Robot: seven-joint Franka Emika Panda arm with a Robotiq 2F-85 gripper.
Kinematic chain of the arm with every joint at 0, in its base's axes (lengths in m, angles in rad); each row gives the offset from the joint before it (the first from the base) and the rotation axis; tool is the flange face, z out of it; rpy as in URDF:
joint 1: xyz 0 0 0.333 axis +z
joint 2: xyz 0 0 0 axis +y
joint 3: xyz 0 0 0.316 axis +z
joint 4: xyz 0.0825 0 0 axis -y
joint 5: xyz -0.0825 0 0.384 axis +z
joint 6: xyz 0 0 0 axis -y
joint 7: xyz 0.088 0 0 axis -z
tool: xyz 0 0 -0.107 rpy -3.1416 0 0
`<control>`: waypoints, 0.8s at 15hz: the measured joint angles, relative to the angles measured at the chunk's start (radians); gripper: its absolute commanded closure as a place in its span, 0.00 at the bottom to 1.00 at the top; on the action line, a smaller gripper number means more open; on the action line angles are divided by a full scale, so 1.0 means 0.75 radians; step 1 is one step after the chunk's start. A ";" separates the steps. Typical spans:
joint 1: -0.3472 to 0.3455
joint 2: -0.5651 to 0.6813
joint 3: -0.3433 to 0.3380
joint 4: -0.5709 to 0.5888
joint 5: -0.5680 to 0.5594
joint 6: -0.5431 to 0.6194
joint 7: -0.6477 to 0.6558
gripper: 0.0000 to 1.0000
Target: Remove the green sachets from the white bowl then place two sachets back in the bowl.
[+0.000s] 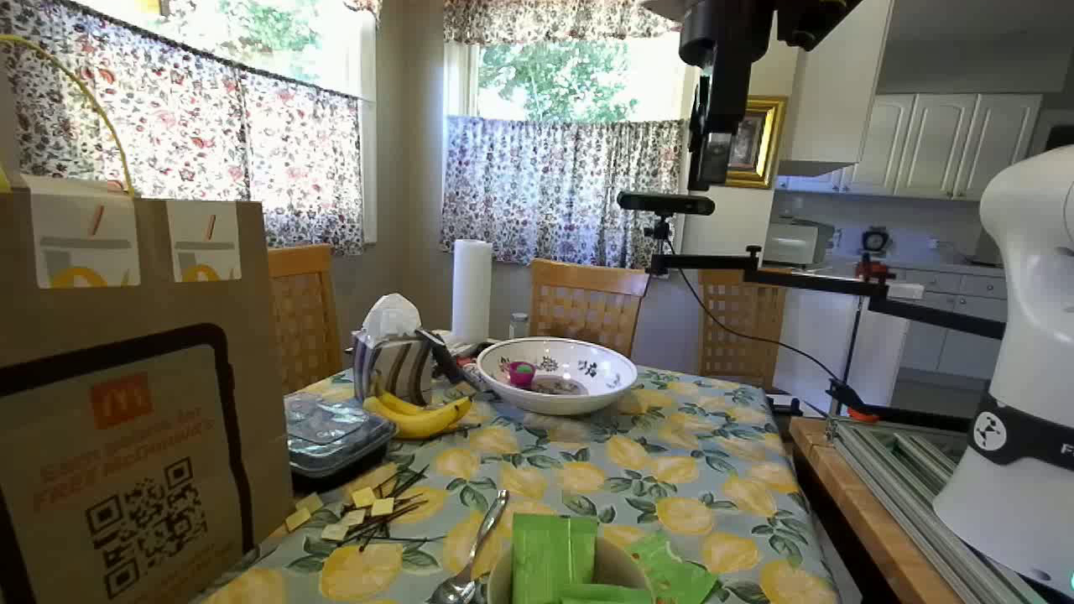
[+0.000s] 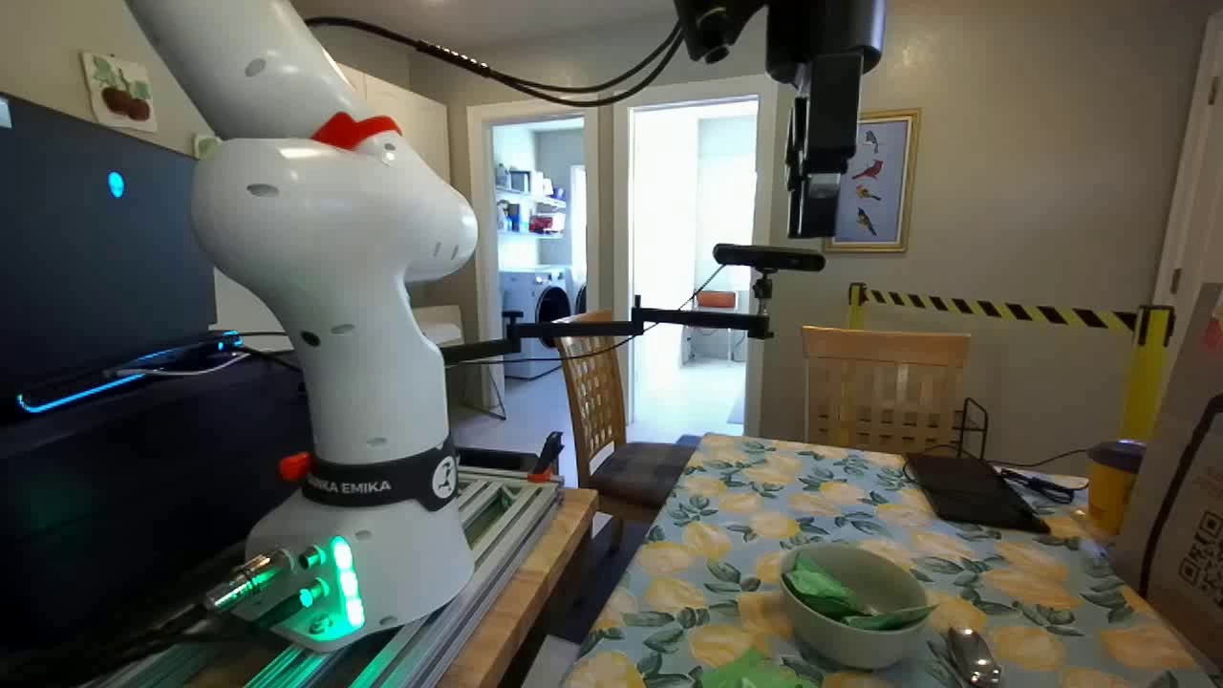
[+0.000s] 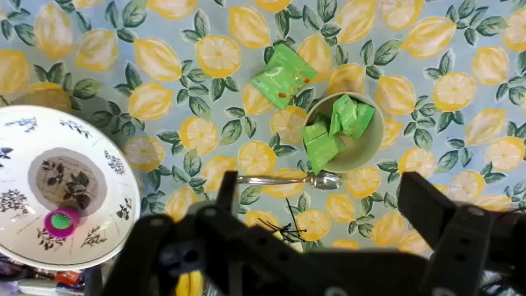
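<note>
Green sachets (image 3: 322, 144) are bunched in a white bowl (image 3: 373, 147) on a lemon-print cloth (image 3: 443, 132); one more sachet (image 3: 283, 77) is laid outside.
In the wrist view, at least two sachets are seen in the white bowl, one lapped over its rim near seven o'clock; the exact count is hidden by overlap. The loose sachet is laid nearby, between ten and eleven o'clock. Toward seven, a spoon (image 3: 294, 180) is set just beside the white bowl, its handle pointed at nine. Well apart, near nine o'clock, a patterned bowl (image 3: 114, 193) is seen, a pink cup (image 3: 50, 226) held inside at six. The gripper (image 3: 320, 185) is held high above the cloth, its jaws spread wide.
</note>
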 measured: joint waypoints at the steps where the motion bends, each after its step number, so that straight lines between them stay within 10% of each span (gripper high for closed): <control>1: 0.000 0.000 0.000 0.000 0.000 0.000 0.000 0.00; 12: -0.013 0.000 0.004 0.000 0.000 0.002 0.071 0.00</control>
